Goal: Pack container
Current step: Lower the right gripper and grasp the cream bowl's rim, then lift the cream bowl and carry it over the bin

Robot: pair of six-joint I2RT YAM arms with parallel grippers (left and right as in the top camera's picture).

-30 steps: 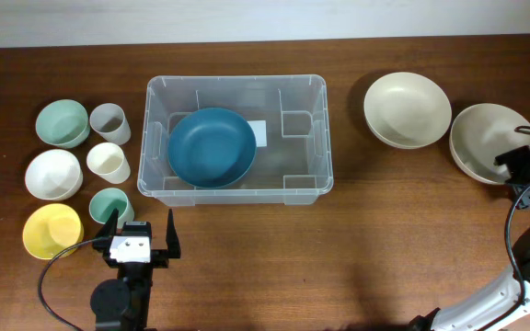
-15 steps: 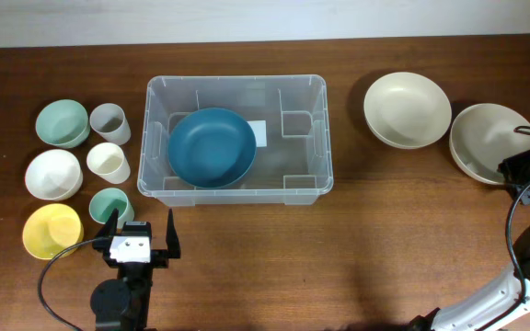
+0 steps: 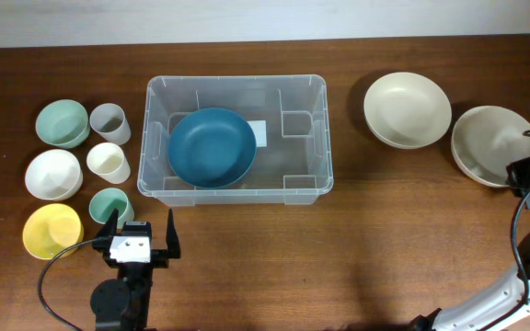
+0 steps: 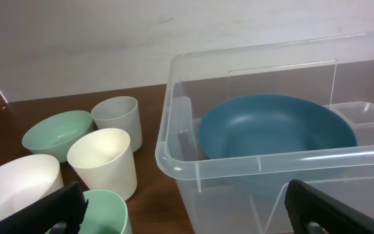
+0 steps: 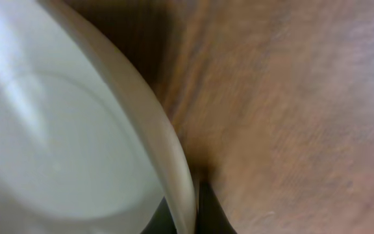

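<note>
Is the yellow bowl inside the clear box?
No, the yellow bowl sits on the table; only a blue bowl is in the box.

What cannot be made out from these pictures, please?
Right wrist view: the pale bowl is blurred and cut off by the frame; of the right gripper only fingertips show.
Overhead: the label in the container is too small to read.
Left wrist view: the container's right end is cut off by the frame.

Blue bowl (image 3: 212,147), cream bowl (image 3: 407,109), beige bowl (image 3: 490,142), small cups and bowls (image 3: 109,163), wooden table (image 3: 339,257)
</note>
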